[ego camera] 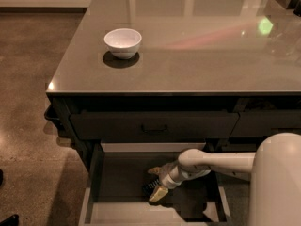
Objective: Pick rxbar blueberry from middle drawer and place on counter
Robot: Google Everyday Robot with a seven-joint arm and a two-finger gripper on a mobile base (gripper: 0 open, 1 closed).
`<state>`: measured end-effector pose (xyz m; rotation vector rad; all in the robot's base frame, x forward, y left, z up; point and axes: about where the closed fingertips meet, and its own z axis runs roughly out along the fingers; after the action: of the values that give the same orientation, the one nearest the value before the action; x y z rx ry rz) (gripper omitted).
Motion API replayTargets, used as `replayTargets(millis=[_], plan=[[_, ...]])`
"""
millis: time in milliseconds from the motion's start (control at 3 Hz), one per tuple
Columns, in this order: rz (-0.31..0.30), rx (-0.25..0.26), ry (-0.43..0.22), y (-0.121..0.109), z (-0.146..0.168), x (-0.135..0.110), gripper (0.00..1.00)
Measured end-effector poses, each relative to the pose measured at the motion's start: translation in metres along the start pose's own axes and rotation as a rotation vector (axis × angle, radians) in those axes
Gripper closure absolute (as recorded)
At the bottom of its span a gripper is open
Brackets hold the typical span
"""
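1. I have the gripper (154, 183) low inside the middle drawer (96, 173), reaching in from the right on the pale arm (221, 161).
2. Its two tan fingertips (158, 194) are spread apart, one toward the back of the drawer and one toward the front, so I read the gripper as released, not clamped.
3. The blueberry bar (149, 187) lies on the drawer floor as a small dark patch right in the gap between those tips, at the gripper's mouth.
4. That is the relation I care about: the bar is already bracketed front to back, so I judge the next move to be a squeeze, not a reach.
5. I can't make out which way the bar's long side runs, or whether either tip touches it.
6. The counter (188, 55) is above and behind the drawer, with a white bowl (122, 42) at its left; I'd set the bar down to the right of that.
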<state>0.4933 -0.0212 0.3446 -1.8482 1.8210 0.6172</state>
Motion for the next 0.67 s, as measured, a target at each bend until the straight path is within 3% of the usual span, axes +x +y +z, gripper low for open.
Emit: replayTargets(millis=[333, 667], plan=[[0.0, 0.0, 0.0, -0.0001, -0.0056, -0.0044, 0.88], [0.0, 0.0, 0.0, -0.0002, -0.0069, -0.0054, 1.0]])
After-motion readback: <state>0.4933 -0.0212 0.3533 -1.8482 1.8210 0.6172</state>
